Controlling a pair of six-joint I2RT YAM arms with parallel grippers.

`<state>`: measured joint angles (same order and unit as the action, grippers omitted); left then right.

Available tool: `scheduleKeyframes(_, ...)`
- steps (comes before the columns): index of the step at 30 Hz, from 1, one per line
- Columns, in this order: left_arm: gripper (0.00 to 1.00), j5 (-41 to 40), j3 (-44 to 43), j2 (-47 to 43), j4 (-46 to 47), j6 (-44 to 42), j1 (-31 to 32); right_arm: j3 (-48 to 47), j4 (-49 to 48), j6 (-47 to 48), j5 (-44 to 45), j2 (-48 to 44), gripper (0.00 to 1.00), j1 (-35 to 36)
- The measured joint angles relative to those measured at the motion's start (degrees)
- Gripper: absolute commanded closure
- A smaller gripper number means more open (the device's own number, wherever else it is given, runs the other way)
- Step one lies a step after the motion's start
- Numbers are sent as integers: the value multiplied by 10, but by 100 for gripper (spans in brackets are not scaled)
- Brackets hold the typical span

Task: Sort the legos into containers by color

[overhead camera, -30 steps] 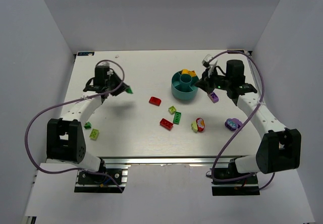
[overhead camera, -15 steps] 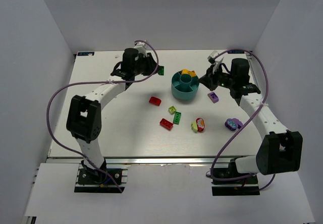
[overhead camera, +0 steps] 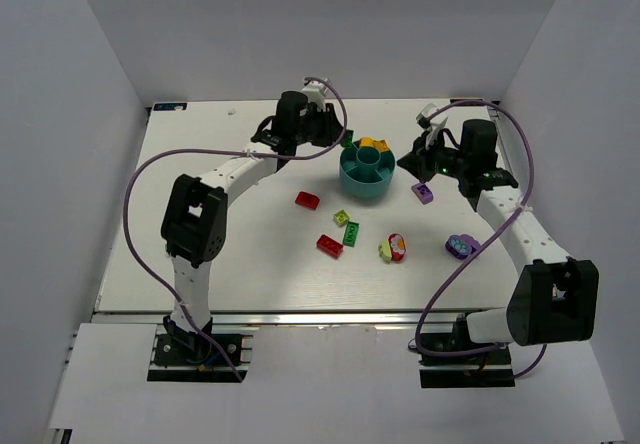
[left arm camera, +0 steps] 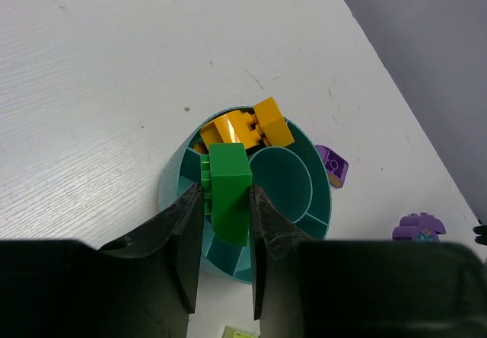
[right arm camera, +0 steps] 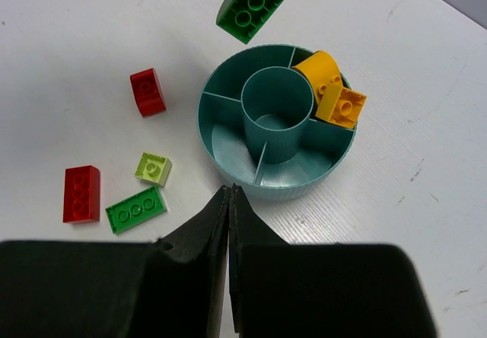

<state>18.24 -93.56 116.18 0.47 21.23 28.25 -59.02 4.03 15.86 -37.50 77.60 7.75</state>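
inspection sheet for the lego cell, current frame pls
Surface: white table, no spills seen.
Job's things: teal bowl has orange bricks in one wedge; cup empty. Loose: red brick, second red brick, lime brick, loose green brick, mixed pile, purple brick, purple piece.
Clutter: nothing seen.
Grippers: left claw shut on green brick over the bowl; right claw shut, empty, beside the bowl.
Cables: purple cable loops off each arm.
Surroundings: plain walls on three sides.
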Motion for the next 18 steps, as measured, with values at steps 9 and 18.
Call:
scheduleKeyframes(9,99,-36,-22,26,-20,-28,19,1,0,-3,0,0,92,-7)
scheduleKeyframes(18,59,-60,-25,45,-47,-38,31,8,-4,-5,-3,0,89,-11)
